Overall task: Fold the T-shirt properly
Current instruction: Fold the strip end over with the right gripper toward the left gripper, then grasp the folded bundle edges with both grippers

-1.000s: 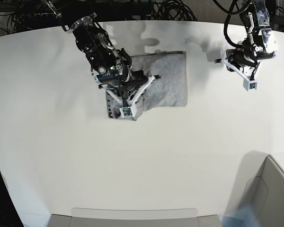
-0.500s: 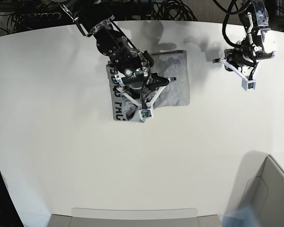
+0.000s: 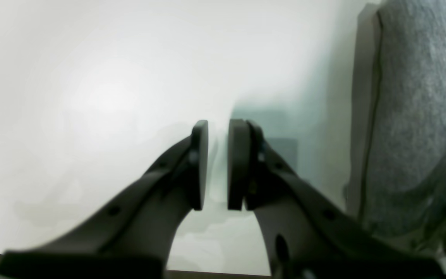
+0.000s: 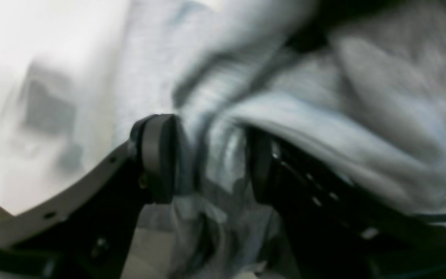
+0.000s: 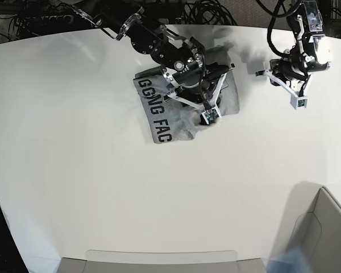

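T-shirt (image 4: 323, 128) cloth is bunched between the pads of my right pincer (image 4: 203, 159), which is opening around a grey fold. From the base view that pincer (image 5: 207, 111) sits over the shirt's (image 5: 159, 108) right part, with black lettering showing on the flap to its left, the whole lying on the white table (image 5: 102, 193). My left pincer (image 3: 218, 164) hangs apart, pads nearly together on nothing, the shirt's edge (image 3: 412, 97) off to its right.

Grey T-shirt (image 5: 159, 111) — partly folded, black lettering up — on table.
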Tool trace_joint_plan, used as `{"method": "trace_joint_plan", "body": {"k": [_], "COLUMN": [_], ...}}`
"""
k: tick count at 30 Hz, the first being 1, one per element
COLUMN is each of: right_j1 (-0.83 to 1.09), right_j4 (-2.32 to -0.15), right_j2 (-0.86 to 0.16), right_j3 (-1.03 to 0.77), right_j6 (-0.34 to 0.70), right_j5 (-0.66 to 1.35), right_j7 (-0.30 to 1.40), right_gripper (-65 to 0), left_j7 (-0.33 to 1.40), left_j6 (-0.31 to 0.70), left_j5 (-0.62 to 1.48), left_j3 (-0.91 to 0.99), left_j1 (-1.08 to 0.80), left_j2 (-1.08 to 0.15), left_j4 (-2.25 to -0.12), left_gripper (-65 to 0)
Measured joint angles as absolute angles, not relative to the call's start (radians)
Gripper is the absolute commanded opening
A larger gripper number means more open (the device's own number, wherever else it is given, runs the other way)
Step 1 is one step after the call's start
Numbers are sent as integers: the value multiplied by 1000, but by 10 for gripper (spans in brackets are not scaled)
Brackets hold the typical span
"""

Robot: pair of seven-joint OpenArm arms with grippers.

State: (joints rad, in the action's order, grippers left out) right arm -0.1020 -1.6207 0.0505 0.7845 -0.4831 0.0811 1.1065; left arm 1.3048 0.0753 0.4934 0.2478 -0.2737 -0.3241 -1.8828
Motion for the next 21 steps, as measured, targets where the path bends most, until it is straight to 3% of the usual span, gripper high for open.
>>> {"method": "trace_joint_plan", "body": {"k": [9,17,21], "right_j1": [-159,-244,-262], "right_j4": [-1620,-1637,-1712], "right_j2": [72,83,75], "right_j3": [836,989,911], "right_j6": [-483,-477,-476], "right_j5": [82,94,98], "right_j7": [1106,1108,1110], "right_gripper": [-356,-356,-356], "left_j7": [1305,1305,1305], "left_j6": [75,75,75], "left_j5": [493,492,494], "left_j3": [248,249,249], "left_j1": [-274,-274,-276], "left_j2": [-321,-318,-316], "left_j4": [-1883,-1883,-1887], "left_gripper": [-564,-564,-564]}}
